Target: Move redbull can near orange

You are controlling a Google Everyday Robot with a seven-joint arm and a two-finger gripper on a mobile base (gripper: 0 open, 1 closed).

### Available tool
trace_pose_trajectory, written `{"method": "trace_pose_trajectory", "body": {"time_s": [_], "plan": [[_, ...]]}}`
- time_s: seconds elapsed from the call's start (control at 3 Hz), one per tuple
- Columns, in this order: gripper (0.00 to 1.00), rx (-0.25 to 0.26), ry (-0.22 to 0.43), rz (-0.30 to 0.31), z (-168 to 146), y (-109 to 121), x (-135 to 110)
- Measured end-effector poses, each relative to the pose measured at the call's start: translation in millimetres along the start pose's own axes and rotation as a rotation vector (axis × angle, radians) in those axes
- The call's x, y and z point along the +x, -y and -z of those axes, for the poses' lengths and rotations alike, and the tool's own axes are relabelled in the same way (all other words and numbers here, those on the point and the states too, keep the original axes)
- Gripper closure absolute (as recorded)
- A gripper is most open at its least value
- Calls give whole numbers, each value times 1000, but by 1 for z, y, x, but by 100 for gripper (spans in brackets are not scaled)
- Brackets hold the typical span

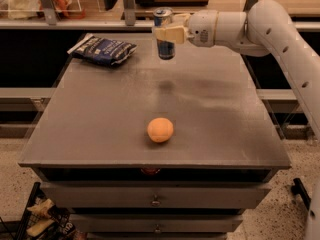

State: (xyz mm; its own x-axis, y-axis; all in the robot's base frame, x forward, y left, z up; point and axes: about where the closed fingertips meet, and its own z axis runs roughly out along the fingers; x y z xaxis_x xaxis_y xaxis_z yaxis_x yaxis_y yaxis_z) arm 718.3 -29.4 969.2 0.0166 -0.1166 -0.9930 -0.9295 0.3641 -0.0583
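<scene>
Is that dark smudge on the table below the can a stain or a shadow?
Camera view: likely a shadow, a soft patch on the table beneath the redbull can, which the gripper holds clear of the top; the orange casts a tight one at its base; a pale sheen lies right.

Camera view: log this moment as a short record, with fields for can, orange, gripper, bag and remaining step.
redbull can: upright, held above the far part of the table, apparently lifted clear
orange: front middle of the table, apart from the can
gripper: shut on the can's sides, arm reaching in from the right
snack bag: lying at the far left corner
remaining step: can not yet near the orange
</scene>
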Motion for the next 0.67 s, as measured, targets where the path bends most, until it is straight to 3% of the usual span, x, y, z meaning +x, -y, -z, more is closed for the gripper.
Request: {"method": "trace_pose_trajectory", "body": {"time_s": [0.33, 0.67], "plan": [[100, -34, -70, 9, 15, -47, -2], [100, -40, -142, -29, 33, -91, 14]]}}
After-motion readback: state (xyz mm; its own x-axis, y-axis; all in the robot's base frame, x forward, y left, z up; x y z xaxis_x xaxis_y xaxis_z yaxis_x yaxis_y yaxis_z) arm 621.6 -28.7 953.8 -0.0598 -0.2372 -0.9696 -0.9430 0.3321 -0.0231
